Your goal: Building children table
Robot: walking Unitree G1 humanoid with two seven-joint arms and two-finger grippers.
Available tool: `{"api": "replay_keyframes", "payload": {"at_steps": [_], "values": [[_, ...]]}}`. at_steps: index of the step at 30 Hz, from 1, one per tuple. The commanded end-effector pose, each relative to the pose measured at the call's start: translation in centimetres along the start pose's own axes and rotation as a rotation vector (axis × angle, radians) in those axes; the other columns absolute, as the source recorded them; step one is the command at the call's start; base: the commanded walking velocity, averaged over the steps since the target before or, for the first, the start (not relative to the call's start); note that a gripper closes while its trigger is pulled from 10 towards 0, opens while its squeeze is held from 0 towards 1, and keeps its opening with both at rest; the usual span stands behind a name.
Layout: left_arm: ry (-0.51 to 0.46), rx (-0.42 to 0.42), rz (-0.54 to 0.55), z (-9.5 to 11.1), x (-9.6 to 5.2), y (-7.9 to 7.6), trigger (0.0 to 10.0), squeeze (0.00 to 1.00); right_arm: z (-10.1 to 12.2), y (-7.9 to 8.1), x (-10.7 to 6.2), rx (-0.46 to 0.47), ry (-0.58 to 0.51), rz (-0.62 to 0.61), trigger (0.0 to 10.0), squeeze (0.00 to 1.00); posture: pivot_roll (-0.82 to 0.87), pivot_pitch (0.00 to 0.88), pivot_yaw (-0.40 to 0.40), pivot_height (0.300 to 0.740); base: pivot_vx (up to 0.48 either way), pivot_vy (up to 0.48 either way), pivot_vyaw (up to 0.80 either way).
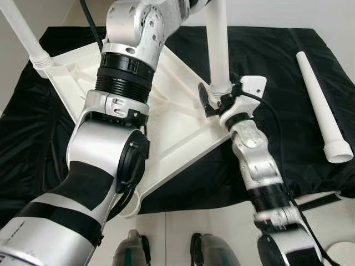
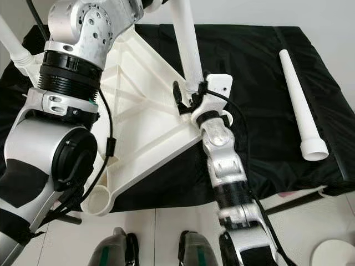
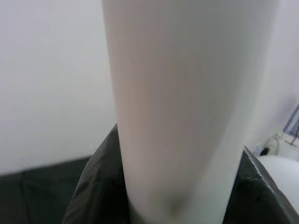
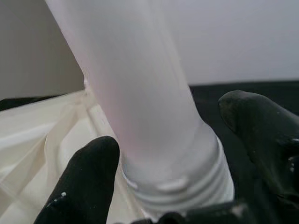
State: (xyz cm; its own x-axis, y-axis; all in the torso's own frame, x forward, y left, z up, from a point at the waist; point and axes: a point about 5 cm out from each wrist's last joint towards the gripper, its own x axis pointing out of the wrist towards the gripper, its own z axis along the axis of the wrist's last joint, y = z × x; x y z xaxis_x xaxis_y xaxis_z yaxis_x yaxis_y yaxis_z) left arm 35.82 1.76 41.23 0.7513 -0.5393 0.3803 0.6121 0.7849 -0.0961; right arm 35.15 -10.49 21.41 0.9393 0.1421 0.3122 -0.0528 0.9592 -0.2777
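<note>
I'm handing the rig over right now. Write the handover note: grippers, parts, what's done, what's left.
Right gripper: fingers either side of the threaded base of an upright leg at a corner socket of the upside-down white tabletop on the black cloth.
Left gripper: up on the same leg; grip unclear.
Done: another leg stands in the far left corner.
Left: near socket empty; a loose leg lies to the right.
</note>
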Motion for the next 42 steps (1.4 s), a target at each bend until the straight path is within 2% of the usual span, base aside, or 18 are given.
{"api": "replay_keyframes", "payload": {"at_steps": [1,7,9,11,14,27,28,29,30,31,32,33,34,35,38,39,42], "values": [[-0.053,0.036,-0.010,1.4,0.1,-1.0,10.0,0.00,0.2,0.5,0.5,-0.036,-0.004,-0.059,10.0,0.00,-0.15,0.075,0.010,0.740,0.000,0.000,0.00],[-0.060,0.057,0.015,1.6,-0.1,-1.0,10.0,0.00,0.9,0.6,1.5,-0.053,-0.018,-0.159,10.0,0.00,-0.14,0.079,0.008,0.740,0.000,0.000,0.00],[-0.053,0.048,0.029,1.7,-0.2,-0.6,10.0,0.00,1.5,1.1,2.0,-0.101,-0.034,-0.241,10.0,0.00,-0.14,0.081,0.005,0.740,0.000,0.000,0.00],[-0.048,0.044,0.029,1.7,-0.3,-0.5,10.0,0.00,1.7,1.1,2.2,-0.101,-0.037,-0.269,10.0,0.00,-0.14,0.081,0.005,0.740,0.000,0.000,0.00],[-0.039,0.033,0.034,1.6,-0.3,-0.3,10.0,0.00,2.1,1.5,2.6,-0.147,-0.069,-0.350,10.0,0.00,-0.14,0.086,0.004,0.740,0.000,0.000,0.00],[-0.028,0.018,0.008,1.5,-0.4,-0.3,10.0,0.00,3.3,3.1,3.4,-0.197,-0.108,-0.434,10.0,0.00,-0.13,0.093,-0.002,0.740,0.000,0.000,0.00],[-0.026,0.014,0.005,1.5,-0.4,-0.4,10.0,0.00,3.5,3.2,3.6,-0.192,-0.111,-0.437,8.0,0.00,-0.13,0.094,-0.002,0.740,0.000,0.000,0.00],[-0.026,0.014,0.005,1.5,-0.4,-0.4,10.0,0.00,3.5,3.2,3.6,-0.192,-0.111,-0.437,8.0,0.00,-0.13,0.094,-0.002,0.740,0.000,0.000,0.00],[-0.024,0.012,0.002,1.5,-0.4,-0.4,10.0,0.00,3.7,3.2,3.6,-0.189,-0.118,-0.448,9.2,0.00,-0.13,0.094,-0.003,0.740,0.000,0.000,0.00],[-0.023,0.010,-0.001,1.5,-0.4,-0.5,10.0,0.00,3.8,3.3,3.7,-0.183,-0.123,-0.454,8.7,0.00,-0.14,0.095,-0.003,0.740,0.000,0.000,0.00],[-0.023,0.010,-0.001,1.5,-0.4,-0.5,10.0,0.00,3.8,3.3,3.7,-0.183,-0.123,-0.454,8.7,0.00,-0.14,0.095,-0.003,0.740,0.000,0.000,0.00],[-0.023,0.009,-0.003,1.5,-0.4,-0.5,10.0,0.00,3.9,3.3,3.8,-0.178,-0.125,-0.473,5.9,0.00,-0.14,0.095,-0.003,0.740,0.000,0.000,0.00],[-0.023,0.007,-0.005,1.6,-0.4,-0.6,10.0,0.00,4.0,3.2,3.8,-0.173,-0.124,-0.483,5.5,0.00,-0.14,0.095,-0.003,0.740,0.000,0.000,0.00],[-0.023,0.006,-0.006,1.6,-0.4,-0.6,10.0,0.00,4.0,3.3,3.8,-0.166,-0.121,-0.501,2.0,0.00,-0.14,0.094,-0.004,0.740,0.000,0.000,0.00],[-0.023,0.005,-0.007,1.6,-0.4,-0.6,10.0,0.00,3.9,3.3,3.8,-0.160,-0.116,-0.521,2.0,0.00,-0.14,0.094,-0.004,0.740,0.000,0.000,0.00],[-0.024,0.005,-0.006,1.6,-0.4,-0.6,10.0,0.00,3.8,3.4,3.8,-0.156,-0.105,-0.533,0.0,0.00,-0.13,0.092,-0.006,0.740,0.000,0.000,0.00],[-0.026,0.006,-0.005,1.7,-0.4,-0.6,10.0,0.00,3.5,3.4,3.8,-0.141,-0.072,-0.557,0.0,0.00,-0.13,0.091,-0.008,0.740,0.000,0.000,0.00]]}}
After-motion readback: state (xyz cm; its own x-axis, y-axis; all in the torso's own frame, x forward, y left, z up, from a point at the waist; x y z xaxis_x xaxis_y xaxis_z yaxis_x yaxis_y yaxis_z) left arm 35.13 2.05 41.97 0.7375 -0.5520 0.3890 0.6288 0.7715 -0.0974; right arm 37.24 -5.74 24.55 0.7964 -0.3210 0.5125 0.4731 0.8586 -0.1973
